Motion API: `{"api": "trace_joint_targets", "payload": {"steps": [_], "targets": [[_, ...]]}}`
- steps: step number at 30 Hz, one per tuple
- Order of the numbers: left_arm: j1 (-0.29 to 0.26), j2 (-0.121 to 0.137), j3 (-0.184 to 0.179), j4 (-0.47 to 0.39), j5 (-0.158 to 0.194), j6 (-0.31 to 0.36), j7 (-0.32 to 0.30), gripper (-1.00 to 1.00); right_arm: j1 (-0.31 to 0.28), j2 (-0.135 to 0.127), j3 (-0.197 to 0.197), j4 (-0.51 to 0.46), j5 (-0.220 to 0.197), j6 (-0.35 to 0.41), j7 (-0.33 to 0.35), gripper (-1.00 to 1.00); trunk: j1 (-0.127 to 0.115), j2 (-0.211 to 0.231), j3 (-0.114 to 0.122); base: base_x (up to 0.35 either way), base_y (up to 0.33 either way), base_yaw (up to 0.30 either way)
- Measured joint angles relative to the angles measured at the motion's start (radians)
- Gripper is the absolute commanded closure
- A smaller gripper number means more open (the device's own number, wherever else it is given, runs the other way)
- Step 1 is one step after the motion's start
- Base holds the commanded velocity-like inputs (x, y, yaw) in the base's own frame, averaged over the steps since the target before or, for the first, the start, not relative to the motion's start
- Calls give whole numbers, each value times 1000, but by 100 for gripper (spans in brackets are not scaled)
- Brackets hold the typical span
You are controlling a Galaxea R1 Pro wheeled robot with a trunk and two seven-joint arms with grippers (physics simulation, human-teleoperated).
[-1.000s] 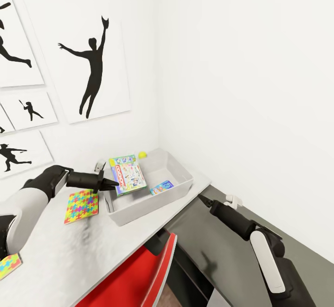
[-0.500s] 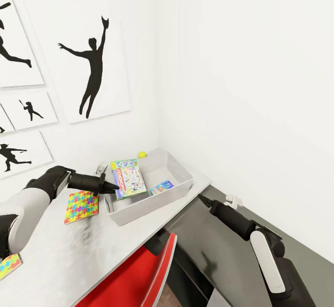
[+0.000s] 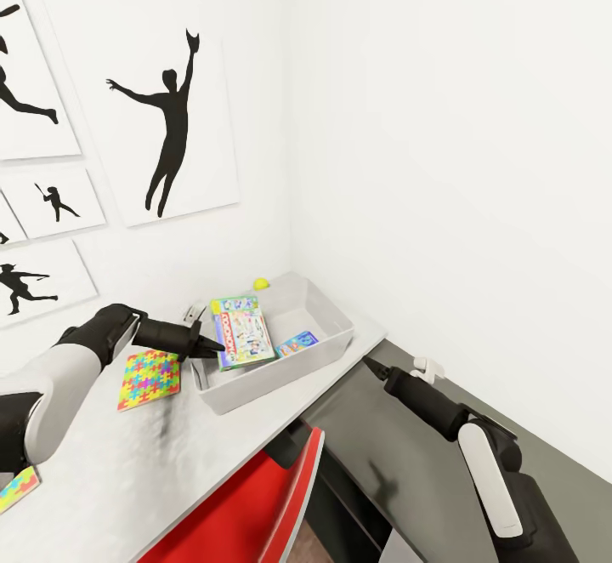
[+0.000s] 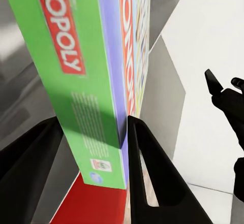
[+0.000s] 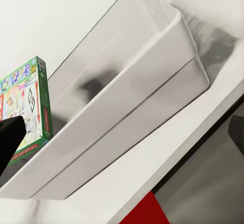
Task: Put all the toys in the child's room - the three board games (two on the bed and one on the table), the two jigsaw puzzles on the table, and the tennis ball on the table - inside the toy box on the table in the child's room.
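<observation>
Room: white walls are meeting in a corner, black silhouette posters [image 3: 174, 121] are hanging above the pale worktop [image 3: 127, 461], and a red chair [image 3: 255, 512] is tucked beneath it.
Left hand: the left hand [image 3: 212, 348] is clamping the green-edged Monopoly board game [image 3: 242, 331] between its two fingers; in the left wrist view the box edge [image 4: 96, 82] is sitting squarely between them.
What is changing: over the last second the box has been sinking lower and flatter over the near end of the toy box [image 3: 336, 338], so I judge the release to be close.
Meaning for the task: this is about to become the second game inside the bin.
Right hand: the right hand [image 3: 371, 365] is hanging idle beside the worktop's end, above the dark shelf unit [image 3: 408, 461]; I cannot tell whether its fingers are apart or together.
Board games counted: two showing, the held one and a small blue one [image 3: 297, 344] lying on the bin floor.
Jigsaw puzzles counted: two, one [image 3: 150, 378] just beside the bin, another [image 3: 17, 488] farther left along the worktop.
Tennis ball counted: one [image 3: 262, 284], resting behind the bin against the wall.
</observation>
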Motion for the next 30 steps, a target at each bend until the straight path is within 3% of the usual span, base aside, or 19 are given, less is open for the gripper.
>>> {"api": "trace_joint_targets", "payload": {"steps": [15,16,30], "targets": [[1,6,0,1,0,0,0,100,0,0,0,0,-1,0,0,-100,0,0,0,0,0,0],[1,6,0,1,0,0,0,-100,0,0,0,0,-1,0,0,-100,0,0,0,0,0,0],[1,11,0,2,1,0,0,-100,0,-1,0,0,-2,0,0,-100,0,0,0,0,0,0]]}}
